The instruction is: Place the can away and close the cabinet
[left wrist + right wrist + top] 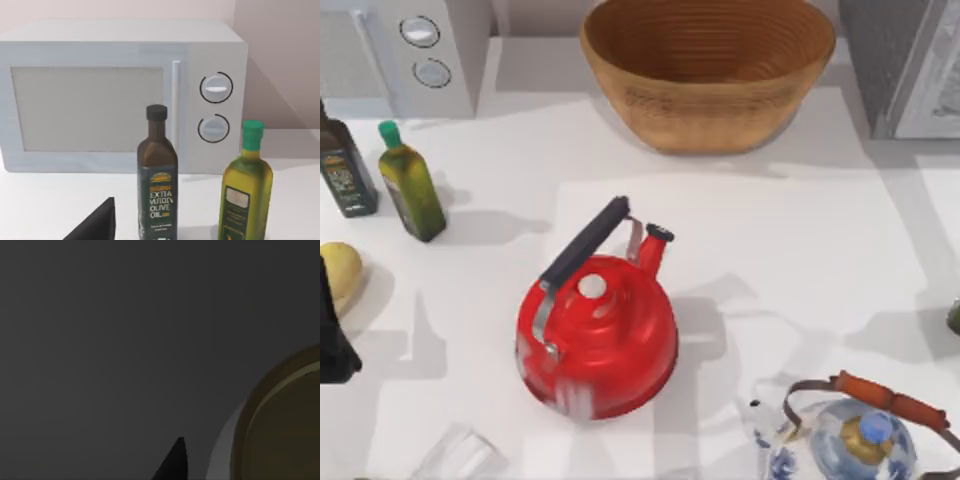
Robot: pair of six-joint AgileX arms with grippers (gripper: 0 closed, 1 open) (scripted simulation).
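In the dim right wrist view, the can (280, 435) appears close up as a dull gold-yellow round top with a strip of white side. A black tip of my right gripper (172, 465) lies just beside the can, with a small gap between them. Around them is plain dark grey. The grey cabinet (905, 60) stands at the table's back right corner, partly cut off by the top view's edge. My left arm (332, 330) is parked at the table's left edge, and a black wedge of the left gripper (95, 227) points toward the microwave.
A red kettle (600, 335) sits mid-table, with a blue-and-white kettle (855, 435) at the front right. A wicker basket (710, 65) is at the back. At the left stand a microwave (415, 50), a dark oil bottle (345, 170) and a green oil bottle (412, 185). A glass (460, 455) stands front left.
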